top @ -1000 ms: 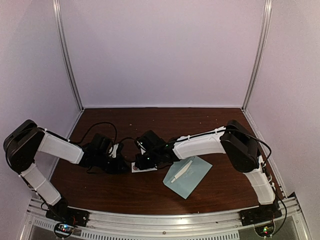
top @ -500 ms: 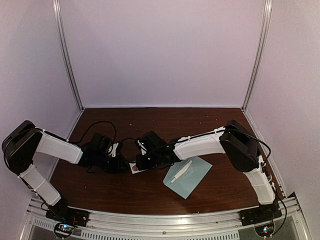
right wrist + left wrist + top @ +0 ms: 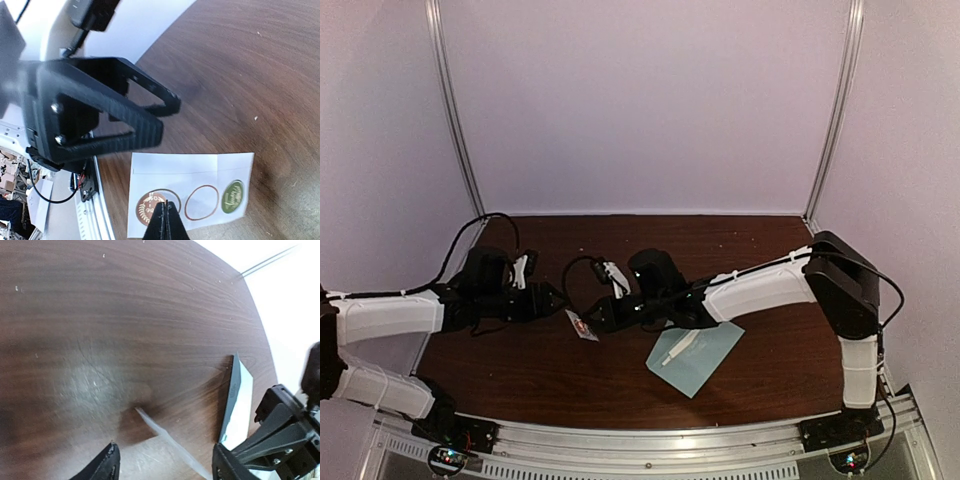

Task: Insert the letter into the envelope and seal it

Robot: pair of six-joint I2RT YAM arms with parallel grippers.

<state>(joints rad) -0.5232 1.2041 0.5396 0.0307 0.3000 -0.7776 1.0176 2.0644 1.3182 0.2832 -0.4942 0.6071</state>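
The pale teal-blue rectangular paper envelope (image 3: 710, 355) lies flat on the dark wooden desk (image 3: 670, 240), at four o'clock from the right fingers (image 3: 162, 227), which are clenched on a white sticker sheet (image 3: 190, 167). The left fingers (image 3: 107, 467) are released.

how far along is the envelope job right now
Done, it seems: no loose letter shows, and the envelope lies flat with no flap sticking out, a white strip on it. In hand: the right gripper is shut on the sticker sheet at a brown sticker; the left gripper is open, holding nothing. Left: sticking a seal on the envelope.
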